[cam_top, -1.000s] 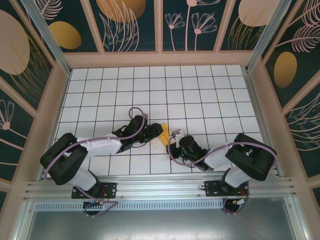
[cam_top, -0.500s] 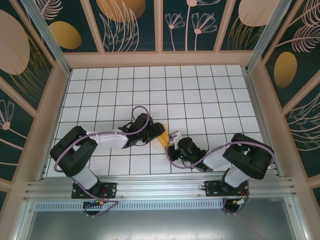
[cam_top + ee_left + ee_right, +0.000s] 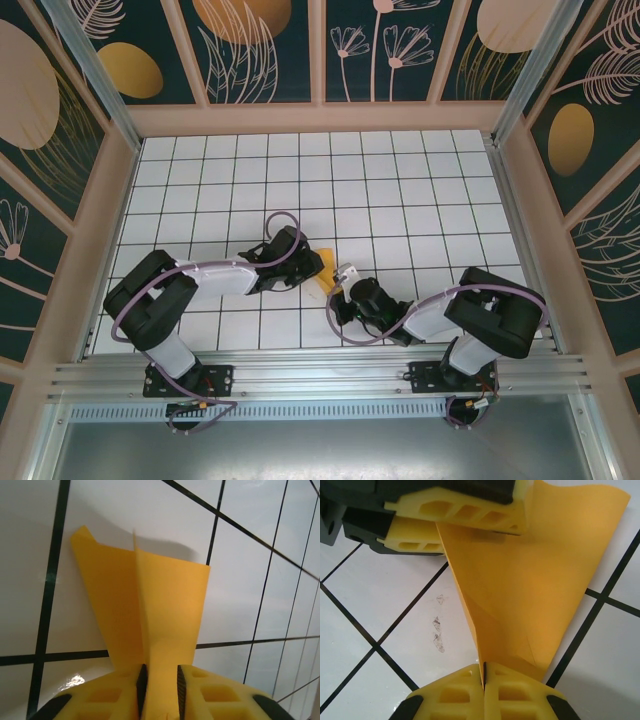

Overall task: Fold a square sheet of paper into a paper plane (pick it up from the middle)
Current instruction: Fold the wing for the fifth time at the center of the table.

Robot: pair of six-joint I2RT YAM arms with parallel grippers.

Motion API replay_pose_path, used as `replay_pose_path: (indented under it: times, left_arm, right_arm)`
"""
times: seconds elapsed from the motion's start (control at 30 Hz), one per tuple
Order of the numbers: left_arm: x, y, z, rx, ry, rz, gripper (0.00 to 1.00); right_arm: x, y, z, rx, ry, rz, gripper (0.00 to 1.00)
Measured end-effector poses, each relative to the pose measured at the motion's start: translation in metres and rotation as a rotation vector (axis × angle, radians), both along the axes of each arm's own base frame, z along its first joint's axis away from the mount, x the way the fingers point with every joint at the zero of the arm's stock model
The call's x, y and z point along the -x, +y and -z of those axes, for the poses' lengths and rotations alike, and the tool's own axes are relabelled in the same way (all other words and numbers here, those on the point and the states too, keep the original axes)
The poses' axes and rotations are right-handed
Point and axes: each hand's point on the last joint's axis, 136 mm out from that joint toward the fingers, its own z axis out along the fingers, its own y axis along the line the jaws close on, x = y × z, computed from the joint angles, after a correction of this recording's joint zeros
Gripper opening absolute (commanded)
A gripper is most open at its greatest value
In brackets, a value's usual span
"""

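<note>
The left gripper, with yellow ribbed fingers, was still partly open around one end of a folded orange-yellow sheet of paper. From that gripper the sheet fanned outward over the white tiled surface, with a raised crease running down its middle along its long axis.

In the right wrist view, the right gripper was pinched fully together on the sheet's narrow pointed corner. The sheet widened away from it, and the left gripper straddled it at the upper left.

From above, the sheet sat between the two grippers, towards the middle of the surface's near edge. The left gripper touched it from the left and the right gripper from the near right. Both were equally close, so any coming fold probably turned on the short stretch of sheet between them.

A few small smudges marked a tile just beside the sheet. The only crowding came from the grippers themselves.
</note>
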Motion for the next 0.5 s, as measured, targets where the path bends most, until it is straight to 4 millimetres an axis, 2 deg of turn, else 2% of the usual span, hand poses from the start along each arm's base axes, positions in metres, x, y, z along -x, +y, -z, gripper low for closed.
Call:
replay_pose_path:
  times: [0.23,0.33,0.5]
  left_arm:
    - [0.001,0.001,0.001,-0.010,0.006,0.002,0.03]
    - [0.001,0.002,0.001,-0.012,0.008,0.003,0.02]
    - [0.002,0.002,0.002,-0.016,0.013,0.004,0.02]
  right_arm:
    - [-0.001,0.003,0.001,0.092,-0.053,0.009,0.19]
    - [-0.003,0.005,-0.002,0.140,-0.093,0.020,0.25]
    - [-0.003,0.013,-0.012,0.217,-0.170,0.031,0.26]
